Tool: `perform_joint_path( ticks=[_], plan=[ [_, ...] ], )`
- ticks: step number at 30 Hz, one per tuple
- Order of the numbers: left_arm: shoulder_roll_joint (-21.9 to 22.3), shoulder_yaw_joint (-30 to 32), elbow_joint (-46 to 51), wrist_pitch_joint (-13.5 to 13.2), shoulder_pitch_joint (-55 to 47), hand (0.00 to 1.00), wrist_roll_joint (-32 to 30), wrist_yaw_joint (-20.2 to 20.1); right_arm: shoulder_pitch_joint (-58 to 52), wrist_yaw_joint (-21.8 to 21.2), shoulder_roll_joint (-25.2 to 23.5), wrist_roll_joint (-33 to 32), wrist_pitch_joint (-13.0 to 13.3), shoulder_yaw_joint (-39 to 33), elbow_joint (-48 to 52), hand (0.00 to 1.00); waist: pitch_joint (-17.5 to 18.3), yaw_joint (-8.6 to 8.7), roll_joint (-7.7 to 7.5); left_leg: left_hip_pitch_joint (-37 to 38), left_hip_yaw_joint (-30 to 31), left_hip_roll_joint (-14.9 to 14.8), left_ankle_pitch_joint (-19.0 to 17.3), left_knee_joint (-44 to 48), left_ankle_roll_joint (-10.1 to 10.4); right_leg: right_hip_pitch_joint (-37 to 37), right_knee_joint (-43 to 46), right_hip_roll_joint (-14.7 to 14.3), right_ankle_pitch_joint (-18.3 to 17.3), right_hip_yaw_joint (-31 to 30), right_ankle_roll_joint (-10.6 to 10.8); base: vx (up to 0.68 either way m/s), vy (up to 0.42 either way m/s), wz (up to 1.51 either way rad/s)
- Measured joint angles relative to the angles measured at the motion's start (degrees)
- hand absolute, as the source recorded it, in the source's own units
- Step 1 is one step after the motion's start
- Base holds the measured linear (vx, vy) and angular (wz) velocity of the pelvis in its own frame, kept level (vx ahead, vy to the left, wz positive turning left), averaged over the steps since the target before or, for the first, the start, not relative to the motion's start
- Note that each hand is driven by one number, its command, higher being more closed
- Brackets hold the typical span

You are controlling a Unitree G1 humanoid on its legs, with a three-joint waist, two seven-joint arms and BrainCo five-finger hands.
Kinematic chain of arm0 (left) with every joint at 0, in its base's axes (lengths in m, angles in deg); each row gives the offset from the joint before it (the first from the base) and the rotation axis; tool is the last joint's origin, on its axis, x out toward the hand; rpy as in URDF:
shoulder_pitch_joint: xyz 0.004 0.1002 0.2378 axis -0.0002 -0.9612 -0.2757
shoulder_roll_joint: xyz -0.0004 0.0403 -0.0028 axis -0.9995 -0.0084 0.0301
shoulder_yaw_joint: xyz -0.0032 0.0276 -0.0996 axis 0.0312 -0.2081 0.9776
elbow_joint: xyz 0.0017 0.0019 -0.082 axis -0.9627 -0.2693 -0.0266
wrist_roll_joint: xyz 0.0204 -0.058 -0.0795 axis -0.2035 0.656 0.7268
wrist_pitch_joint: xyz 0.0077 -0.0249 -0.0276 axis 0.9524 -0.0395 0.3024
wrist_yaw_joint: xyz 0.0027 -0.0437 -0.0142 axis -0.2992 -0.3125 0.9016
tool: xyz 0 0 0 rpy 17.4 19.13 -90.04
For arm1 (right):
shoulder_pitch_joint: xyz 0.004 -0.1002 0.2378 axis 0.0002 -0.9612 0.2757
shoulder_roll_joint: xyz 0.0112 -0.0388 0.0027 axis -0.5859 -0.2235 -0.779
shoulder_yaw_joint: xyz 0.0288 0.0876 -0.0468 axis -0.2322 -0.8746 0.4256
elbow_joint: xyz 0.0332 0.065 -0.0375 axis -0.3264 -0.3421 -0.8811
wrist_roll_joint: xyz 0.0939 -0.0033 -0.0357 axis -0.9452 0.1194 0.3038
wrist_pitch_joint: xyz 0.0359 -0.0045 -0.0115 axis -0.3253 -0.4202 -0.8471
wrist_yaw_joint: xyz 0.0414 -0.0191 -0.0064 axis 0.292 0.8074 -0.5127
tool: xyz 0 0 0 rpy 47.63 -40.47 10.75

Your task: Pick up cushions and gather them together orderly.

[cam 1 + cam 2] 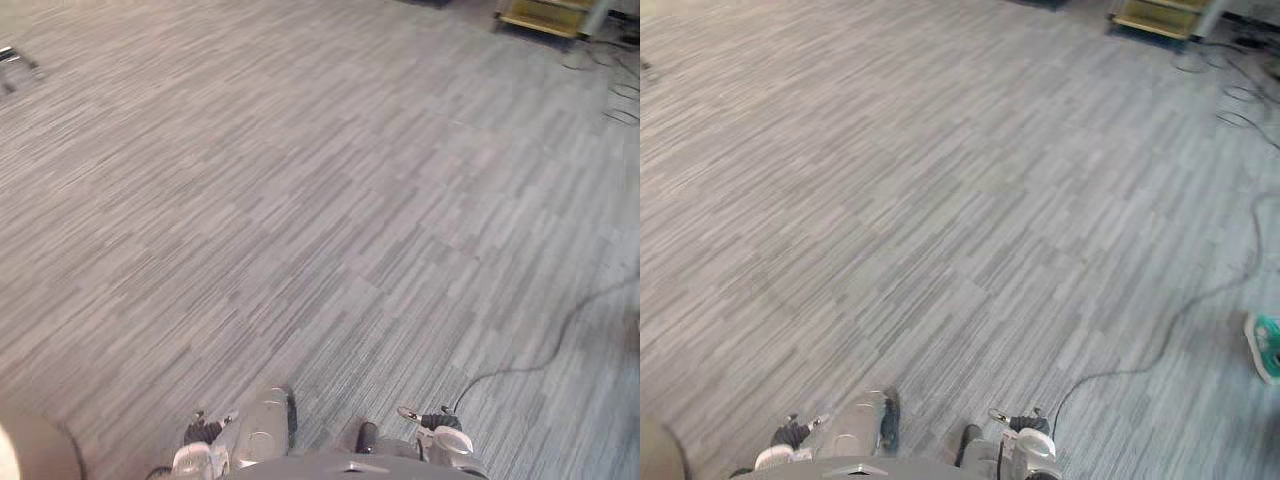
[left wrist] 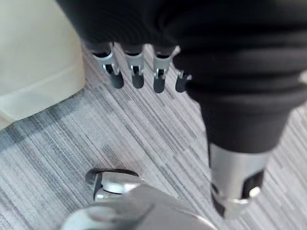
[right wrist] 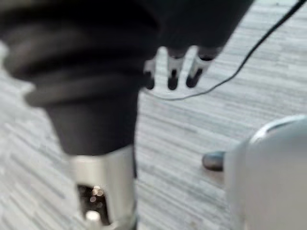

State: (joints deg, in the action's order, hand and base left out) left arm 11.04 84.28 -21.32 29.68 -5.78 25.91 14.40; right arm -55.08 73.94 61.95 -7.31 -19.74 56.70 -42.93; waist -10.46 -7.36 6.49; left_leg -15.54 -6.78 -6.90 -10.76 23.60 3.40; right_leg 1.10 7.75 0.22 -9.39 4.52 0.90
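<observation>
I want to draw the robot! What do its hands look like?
The left hand and right hand match. Each has slim silver fingers with dark rounded tips, a chunkier silver thumb, and a black ribbed cover wrapping the back of the hand and the wrist.

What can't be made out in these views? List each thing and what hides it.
Cream cushion: cut off by the left wrist view's edge, so its full shape is unknown.
Teal object: cropped by the right eye view's side edge; unidentifiable.
Yellow rack: far, small, cropped by the left eye view's upper edge.
Right robot hand: blurred in its wrist view; fingers look straight, holding nothing.
</observation>
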Motion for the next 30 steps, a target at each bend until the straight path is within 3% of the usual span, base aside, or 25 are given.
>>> perform_joint_path(
  ticks=[1,2,4,6,7,8,9,11,12,15,16,18,19,20,21,22,23,25,26,27,28,29,30],
  plan=[
    [-0.7,-0.5,0.1,-0.1,0.6,0.0,-0.3,0.0,-0.6,0.1,-0.5,-0.1,0.0,-0.2,0.0,0.0,0.7,0.09,-1.91,0.3,-0.5,1.0,-0.9,0.1,-0.5,-0.1,0.6,0.6,-0.3,-1.2,0.3,0.41,0.149,-0.37],
    [-1.8,-0.9,0.2,-0.3,1.1,0.0,-0.7,-0.1,-1.2,0.0,-1.2,0.0,-0.1,-0.8,-0.1,0.0,0.8,-0.12,-3.66,0.3,-1.3,2.7,-2.2,0.7,-2.3,-0.4,2.0,1.9,-1.8,-2.5,1.9,0.41,0.127,-0.2],
    [-1.7,-0.2,-0.1,0.0,0.9,0.0,-1.1,-0.1,-2.1,0.0,-2.0,0.0,0.0,-2.4,0.2,0.0,1.4,-0.24,-4.58,1.9,-3.4,4.3,-4.9,1.5,-3.2,-3.2,10.0,3.8,-4.9,-5.5,4.3,0.39,0.163,-0.37],
    [-1.9,-0.5,0.0,0.0,0.1,0.0,-1.2,-0.1,-2.2,-0.4,-2.0,0.2,0.0,-2.5,0.7,0.0,2.1,-0.13,-5.01,5.7,-6.4,5.4,-6.7,1.2,-5.1,-9.4,27.3,5.6,-6.6,-7.4,9.4,0.37,0.161,-0.49],
    [-1.9,-0.5,0.0,0.0,0.0,0.0,-1.2,-0.1,-2.2,-0.4,-2.2,0.2,0.1,-2.5,1.0,0.0,2.1,-0.02,-5.13,6.0,-6.6,5.5,-6.9,1.3,-5.3,-10.2,29.3,5.8,-6.5,-7.4,10.2,0.38,0.108,-0.28],
    [-2.4,-1.0,0.2,0.1,0.0,0.0,-1.6,-0.1,-2.5,-0.4,-2.6,0.3,0.0,-2.6,2.6,0.0,2.1,0.65,-5.62,7.9,-7.3,6.1,-7.7,1.5,-5.9,-13.8,38.1,6.9,-4.1,-7.4,13.5,0.32,0.027,-0.08],
    [-2.4,-1.2,0.4,0.2,0.1,0.0,-2.2,-0.1,-2.4,-0.5,-3.1,0.3,0.2,-2.7,4.0,0.0,2.0,1.5,-5.66,9.9,-7.2,6.2,-8.7,1.4,-6.2,-16.6,45.7,7.7,0.0,-7.0,15.2,0.5,0.008,-0.07],
    [-2.5,-1.5,1.3,0.5,0.2,0.0,-2.4,-0.1,-2.4,-0.7,-3.2,0.5,0.3,-2.8,5.3,0.0,1.5,2.42,-5.73,14.1,-7.2,5.9,-10.1,0.7,-6.3,-19.9,55.0,9.2,-0.8,-4.1,11.3,0.38,-0.047,-0.03],
    [-2.3,-1.9,1.6,0.5,0.6,0.0,-2.4,-0.1,-2.4,-1.1,-3.3,0.6,0.3,-2.7,6.7,0.0,1.1,2.84,-4.86,18.2,-7.3,5.0,-10.5,-1.4,-5.8,-22.1,56.9,10.2,-3.6,0.9,6.5,0.34,-0.079,-0.05],
    [-2.3,-2.1,1.9,0.5,1.6,0.0,-2.4,-0.1,-2.0,-1.3,-3.4,0.5,0.4,-2.8,6.9,0.0,0.9,3.29,-5.04,23.0,-7.6,3.1,-10.7,-4.5,-5.4,-25.1,52.1,10.6,-6.5,7.4,3.2,0.45,-0.152,-0.09],
    [-2.1,-2.1,1.9,0.5,2.1,0.0,-2.4,-0.1,-1.1,-1.4,-3.3,0.5,0.5,-2.8,6.9,0.0,0.8,3.92,-5.0,26.4,-8.6,1.5,-10.3,-7.8,-4.7,-27.6,45.6,10.5,-7.1,10.4,2.0,0.47,-0.231,-0.11],
    [-1.8,-2.5,1.8,0.4,1.9,0.0,-2.4,-0.1,-0.3,-1.7,-3.3,0.5,0.5,-2.7,7.0,0.0,0.8,4.62,-4.79,28.5,-9.4,0.2,-9.9,-10.2,-3.9,-29.7,36.4,9.8,-5.5,10.9,1.6,0.39,-0.204,-0.07],
    [-2.0,-3.5,1.4,0.4,2.3,0.0,-2.4,-0.1,0.2,-1.7,-3.1,0.5,0.4,-2.5,6.8,0.0,0.8,4.83,-4.94,29.9,-9.2,-0.5,-9.5,-11.5,-3.2,-31.0,24.5,8.7,-0.7,8.4,1.8,0.44,-0.258,0.09],
    [-2.2,-3.7,1.3,0.2,2.5,0.0,-2.4,-0.2,0.1,-1.7,-3.0,0.6,0.4,-2.3,6.3,0.0,0.8,5.27,-5.75,31.1,-8.4,-0.1,-9.2,-12.1,-2.1,-29.9,12.4,8.3,6.4,6.2,1.5,0.56,-0.327,0.16],
    [-2.6,-3.6,1.1,0.0,2.4,0.0,-2.4,-0.1,0.0,-1.8,-3.0,0.3,0.4,-2.4,6.1,0.0,1.0,5.63,-6.53,32.3,-7.1,-0.3,-9.3,-12.0,-1.0,-28.5,10.0,8.5,16.0,5.8,1.4,0.6,-0.343,0.09],
    [-1.8,-3.4,0.0,-0.1,3.2,0.0,-2.7,0.0,0.7,-1.9,-2.2,0.1,0.4,-2.6,5.9,0.0,0.6,5.53,-4.78,33.1,-6.3,-1.7,-9.0,-11.5,-0.4,-28.5,11.6,7.3,18.2,6.4,-0.2,0.54,-0.307,-0.1],
    [-0.3,-3.7,-1.5,-0.2,4.2,0.0,-4.0,-0.3,2.3,-1.9,-0.3,0.6,0.4,-2.4,5.0,0.0,0.2,6.04,-2.74,31.8,-3.8,-2.9,-5.9,-9.3,0.9,-29.4,14.8,6.2,15.1,6.8,-0.7,0.62,-0.348,-0.21],
    [1.7,-3.4,-1.5,-0.2,4.4,0.0,-5.0,-0.3,2.2,-1.8,0.6,0.5,0.1,-3.4,4.0,0.0,0.1,6.06,-1.38,31.7,-2.0,-3.6,-0.9,-7.1,0.5,-29.3,18.3,5.3,11.0,7.1,-1.6,0.5,-0.262,-0.15],
    [2.4,-2.7,-1.5,-0.2,4.6,0.0,-5.1,-0.2,1.9,-1.7,0.6,0.6,0.0,-4.0,3.9,0.0,0.1,6.22,-1.28,31.2,-0.8,-4.3,2.2,-3.4,1.0,-28.2,19.9,4.4,8.4,7.3,-2.0,0.41,-0.193,-0.09],
    [2.8,-1.9,-1.4,-0.2,4.6,0.0,-5.1,-0.3,1.7,-1.7,0.6,0.6,-0.2,-4.0,4.1,0.0,0.0,6.49,-1.11,29.6,0.7,-5.2,5.4,2.0,0.1,-26.5,20.2,3.7,6.6,7.8,-2.0,0.4,-0.185,-0.08],
    [3.0,-0.7,-1.3,-0.2,4.6,0.0,-5.1,-0.3,1.1,-1.7,0.4,0.6,-0.2,-3.8,4.5,0.0,-0.1,6.8,-0.87,26.3,2.2,-6.3,11.3,10.3,-0.2,-24.0,20.0,2.8,4.9,8.3,-2.3,0.46,-0.147,-0.17],
    [3.0,0.8,-0.9,-0.2,4.3,0.0,-4.9,-0.3,0.3,-1.7,0.3,0.6,-0.1,-3.1,4.7,0.0,-0.2,6.64,-0.49,21.7,2.4,-8.3,22.9,19.9,-1.1,-20.4,18.3,1.5,2.7,7.8,-3.2,0.53,-0.112,-0.24],
    [3.1,0.9,-1.0,-0.3,4.3,0.0,-4.9,-0.3,-0.3,-1.6,0.5,0.5,-0.1,-2.9,4.7,0.0,-0.4,6.36,-0.19,16.5,1.2,-10.7,18.3,31.1,-1.3,-17.5,16.6,0.0,1.5,7.4,-4.0,0.51,-0.077,-0.4]
  ],
)
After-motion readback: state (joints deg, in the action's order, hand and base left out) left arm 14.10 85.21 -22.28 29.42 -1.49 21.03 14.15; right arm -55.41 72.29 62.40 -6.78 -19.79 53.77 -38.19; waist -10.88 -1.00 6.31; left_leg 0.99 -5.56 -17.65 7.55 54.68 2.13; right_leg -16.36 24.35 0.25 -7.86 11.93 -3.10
